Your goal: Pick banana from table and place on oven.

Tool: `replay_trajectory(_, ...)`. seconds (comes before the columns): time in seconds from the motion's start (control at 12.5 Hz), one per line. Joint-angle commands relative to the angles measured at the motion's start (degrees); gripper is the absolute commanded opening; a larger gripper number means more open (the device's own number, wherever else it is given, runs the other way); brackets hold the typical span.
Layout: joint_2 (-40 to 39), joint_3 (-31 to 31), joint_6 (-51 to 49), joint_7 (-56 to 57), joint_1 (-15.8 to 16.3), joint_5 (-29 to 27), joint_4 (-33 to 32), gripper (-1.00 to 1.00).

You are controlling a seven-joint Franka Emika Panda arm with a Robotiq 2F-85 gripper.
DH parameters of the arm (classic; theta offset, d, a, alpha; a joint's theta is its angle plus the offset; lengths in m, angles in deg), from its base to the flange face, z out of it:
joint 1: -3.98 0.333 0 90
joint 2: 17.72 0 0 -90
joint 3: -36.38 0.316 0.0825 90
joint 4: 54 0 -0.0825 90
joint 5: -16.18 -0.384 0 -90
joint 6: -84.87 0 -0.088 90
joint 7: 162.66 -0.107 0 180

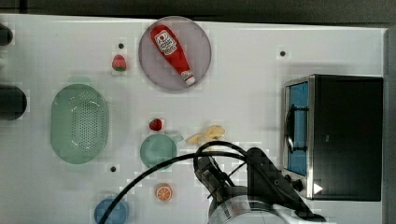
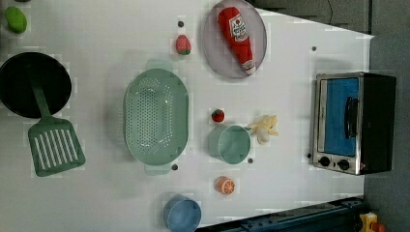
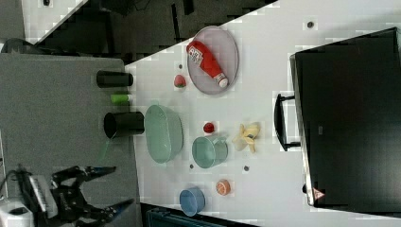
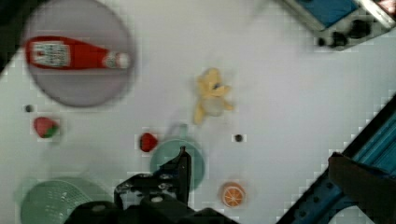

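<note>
The banana (image 1: pixel 208 134) is a small pale yellow lumpy piece lying on the white table (image 1: pixel 261 70), between the green cup (image 1: pixel 158 150) and the oven (image 1: pixel 345 135). It also shows as banana (image 2: pixel 265 128), banana (image 3: pixel 247 136) and banana (image 4: pixel 211 95). The oven (image 2: pixel 355 121) has a black top, a silver frame and a blue glass door with its handle. My gripper (image 3: pixel 122 185) hangs well above the table, open, with nothing between its spread fingers. One dark finger (image 4: pixel 183 161) shows over the green cup, apart from the banana.
A grey plate (image 1: pixel 201 37) holds a ketchup bottle (image 1: pixel 172 51). A green colander (image 1: pixel 79 123), two strawberries (image 1: pixel 155 124) (image 1: pixel 119 62), an orange slice (image 1: pixel 164 192) and a blue cup (image 1: pixel 111 212) lie on the table. A black pan (image 2: pixel 34 84) and green spatula (image 2: pixel 54 147) sit at the left view's left.
</note>
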Motion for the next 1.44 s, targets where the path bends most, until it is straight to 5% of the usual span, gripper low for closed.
replay_trajectory(0.08, -9.4, 0.4, 3.3, -2.0, -0.5, 0.6, -3.0, 1.00)
replay_trajectory(0.64, -28.5, 0.5, 22.5, -1.8, -0.4, 0.6, -5.3, 1.00)
replay_trajectory(1.44, -43.7, 1.1, 54.3, -1.8, -0.3, 0.5, -20.5, 1.00)
